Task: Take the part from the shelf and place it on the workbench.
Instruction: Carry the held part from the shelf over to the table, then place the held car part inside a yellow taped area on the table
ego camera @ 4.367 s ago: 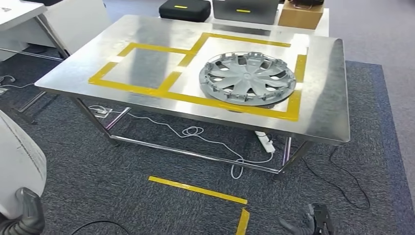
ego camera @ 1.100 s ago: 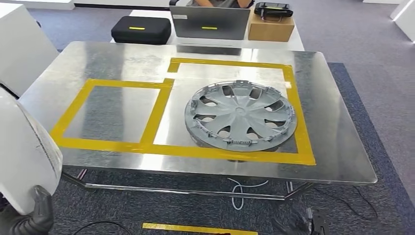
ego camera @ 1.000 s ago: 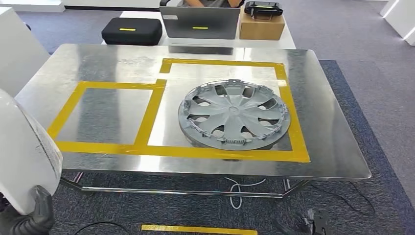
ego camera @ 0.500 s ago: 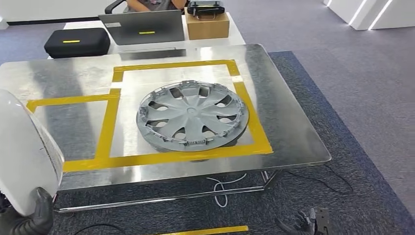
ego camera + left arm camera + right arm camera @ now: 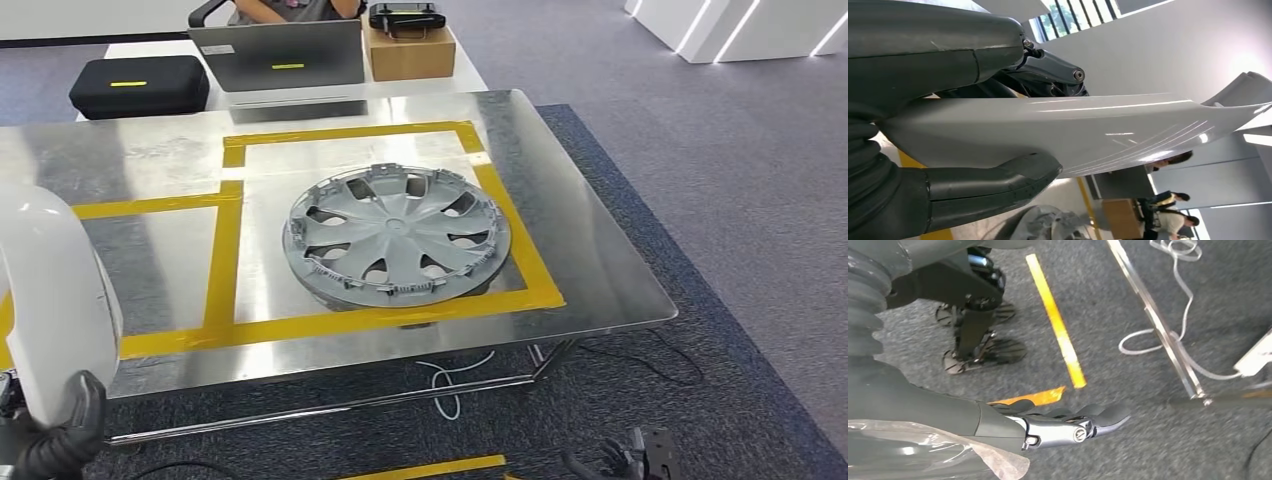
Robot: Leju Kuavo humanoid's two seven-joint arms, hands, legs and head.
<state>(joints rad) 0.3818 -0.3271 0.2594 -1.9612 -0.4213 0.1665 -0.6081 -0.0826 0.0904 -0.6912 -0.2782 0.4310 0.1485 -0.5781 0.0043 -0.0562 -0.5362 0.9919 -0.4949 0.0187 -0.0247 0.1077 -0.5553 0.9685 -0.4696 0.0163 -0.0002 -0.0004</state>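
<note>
white panel (image 5: 50, 300) gripped by left robot hand (image 5: 60, 440), held low beside the table (image 5: 600, 270) | right robot hand (image 5: 1068, 427) empty, fingers extended over carpet | hubcap (image 5: 397, 237) lying on table

The part (image 5: 50, 310) is a large, glossy white curved panel with a smooth, rounded outer surface. It appears at the lower left of the head view, standing roughly upright, its upper edge rounded. In the left wrist view the part (image 5: 1088, 130) spans the middle of the frame as a long, tapering white shell with faint scratch lines near its far end.

The workbench (image 5: 590, 270) is a polished metal table marked with yellow tape rectangles. It fills the centre and upper left of the head view.
</note>
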